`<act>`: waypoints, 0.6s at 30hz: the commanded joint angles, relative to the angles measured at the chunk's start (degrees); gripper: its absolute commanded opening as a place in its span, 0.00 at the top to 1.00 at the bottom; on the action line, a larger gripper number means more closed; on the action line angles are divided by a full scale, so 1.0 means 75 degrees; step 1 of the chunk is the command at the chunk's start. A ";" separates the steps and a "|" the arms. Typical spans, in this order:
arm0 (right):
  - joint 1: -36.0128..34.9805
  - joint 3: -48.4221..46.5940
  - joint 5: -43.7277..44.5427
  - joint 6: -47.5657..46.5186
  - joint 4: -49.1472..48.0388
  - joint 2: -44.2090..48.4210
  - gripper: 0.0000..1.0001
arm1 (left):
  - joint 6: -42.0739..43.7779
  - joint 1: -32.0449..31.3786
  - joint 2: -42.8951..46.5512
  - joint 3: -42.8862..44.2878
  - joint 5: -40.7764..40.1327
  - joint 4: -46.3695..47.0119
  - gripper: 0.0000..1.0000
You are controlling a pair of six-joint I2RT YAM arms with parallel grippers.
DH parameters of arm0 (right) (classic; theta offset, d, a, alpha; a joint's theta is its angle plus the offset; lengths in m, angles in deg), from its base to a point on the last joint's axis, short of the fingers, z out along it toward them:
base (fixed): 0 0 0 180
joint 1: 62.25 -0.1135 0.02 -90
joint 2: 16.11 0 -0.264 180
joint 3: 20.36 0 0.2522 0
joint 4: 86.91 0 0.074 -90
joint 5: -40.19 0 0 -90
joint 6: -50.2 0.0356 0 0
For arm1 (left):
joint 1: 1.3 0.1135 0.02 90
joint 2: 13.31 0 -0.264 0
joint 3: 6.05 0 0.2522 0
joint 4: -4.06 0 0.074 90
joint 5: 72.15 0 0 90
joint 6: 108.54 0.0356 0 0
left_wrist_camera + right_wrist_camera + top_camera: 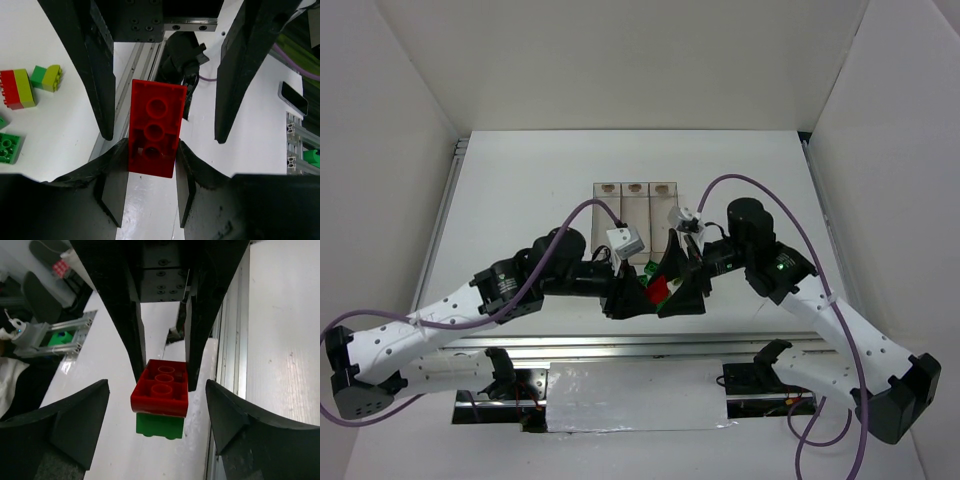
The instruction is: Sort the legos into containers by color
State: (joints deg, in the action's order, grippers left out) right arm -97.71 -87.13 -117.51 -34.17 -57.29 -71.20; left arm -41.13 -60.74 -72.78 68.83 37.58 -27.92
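Observation:
A red lego point(154, 129) stacked on a green lego point(160, 426) is held off the table between my two grippers, in the middle of the top view point(659, 290). My left gripper point(151, 152) is shut on the red lego's sides; it also shows in the top view point(625, 298). My right gripper point(157, 387) is open, its fingers wide on either side of the stack without touching it, and shows in the top view point(682, 295). The three clear containers point(621, 215) stand just behind the grippers. I cannot see into them.
In the left wrist view, loose legos lie on the white table: a red and yellow-green stack point(17, 89), a green and yellow-green pair point(47, 77) and a green brick point(7, 148). An aluminium rail point(620, 345) runs along the near edge. White walls enclose the table.

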 commanded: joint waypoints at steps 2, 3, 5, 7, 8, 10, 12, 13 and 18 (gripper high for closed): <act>0.0227 0.0200 -0.0641 0.0373 -0.1128 0.0313 0.13 | 0.0106 0.0085 0.0509 -0.0087 -0.0063 0.0835 1.00; 0.0391 0.0329 -0.0676 0.0688 -0.1350 0.0488 0.12 | 0.0106 0.0109 0.0545 -0.0122 -0.0075 0.0858 1.00; 0.0509 0.0634 -0.0793 0.0936 -0.1914 0.0607 0.17 | 0.0082 0.0144 0.0709 -0.0169 -0.0111 0.0870 1.00; 0.0521 0.0682 -0.0700 0.1008 -0.1939 0.0701 0.26 | 0.0106 0.0156 0.0756 -0.0204 -0.0029 0.0859 1.00; 0.0521 0.0659 -0.0653 0.1054 -0.1915 0.0712 0.31 | 0.0106 0.0167 0.0768 -0.0204 -0.0005 0.0870 1.00; 0.0510 0.0600 -0.0432 0.1101 -0.1880 0.0713 0.35 | 0.0082 0.0168 0.0710 -0.0228 0.0042 0.0882 1.00; 0.0521 0.0600 -0.0349 0.1148 -0.1950 0.0736 0.35 | 0.0070 0.0168 0.0640 -0.0239 0.0100 0.0917 1.00; 0.0510 0.0623 -0.0278 0.1194 -0.2008 0.0759 0.34 | 0.0059 0.0168 0.0616 -0.0251 0.0112 0.0964 1.00; 0.0510 0.0729 -0.0043 0.1452 -0.2334 0.0818 0.31 | 0.0047 0.0179 0.0452 -0.0240 0.0171 0.0999 1.00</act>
State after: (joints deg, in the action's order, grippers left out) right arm -93.97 -82.30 -118.95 -24.93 -69.81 -66.37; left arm -41.15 -59.67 -68.80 66.98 37.55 -24.05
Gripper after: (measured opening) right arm 0.681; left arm 0.492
